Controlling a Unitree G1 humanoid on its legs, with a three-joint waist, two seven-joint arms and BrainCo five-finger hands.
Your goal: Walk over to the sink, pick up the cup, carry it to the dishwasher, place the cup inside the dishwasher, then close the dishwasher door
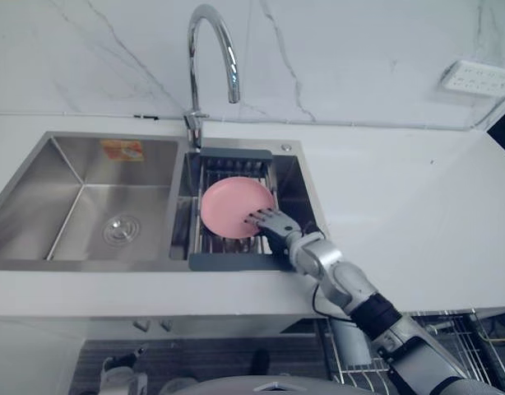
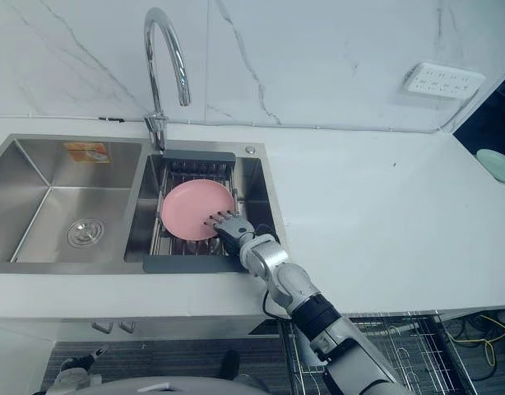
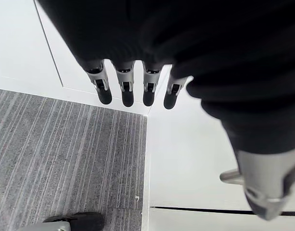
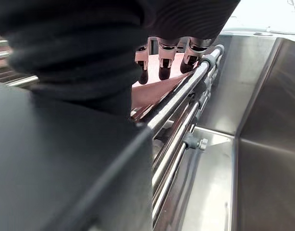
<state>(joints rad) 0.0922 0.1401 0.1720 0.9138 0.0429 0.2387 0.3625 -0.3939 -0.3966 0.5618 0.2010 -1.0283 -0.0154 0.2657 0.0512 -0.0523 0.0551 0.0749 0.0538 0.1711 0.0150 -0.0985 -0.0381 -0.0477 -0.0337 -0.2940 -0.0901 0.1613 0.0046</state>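
A pink plate (image 1: pixel 232 204) lies tilted in a dark-framed wire rack (image 1: pixel 236 262) set in the sink's right basin; I see no cup. My right hand (image 1: pixel 273 222) reaches in from the counter side, its straight fingers (image 4: pixel 164 62) at the plate's (image 4: pixel 152 91) near-right edge, on it or just above it. The hand is open and nothing is curled round the plate. The rack's rails (image 4: pixel 181 106) run right beside the hand. My left hand (image 3: pixel 127 91) hangs low with straight fingers over grey floor by white cabinet fronts, holding nothing.
A tall curved faucet (image 1: pixel 210 49) stands behind the rack. The left basin (image 1: pixel 88 206) holds only its drain. White counter stretches to the right, with a pale green dish (image 2: pixel 499 164) at its far end. A wire dishwasher rack (image 2: pixel 400 346) shows below the counter at lower right.
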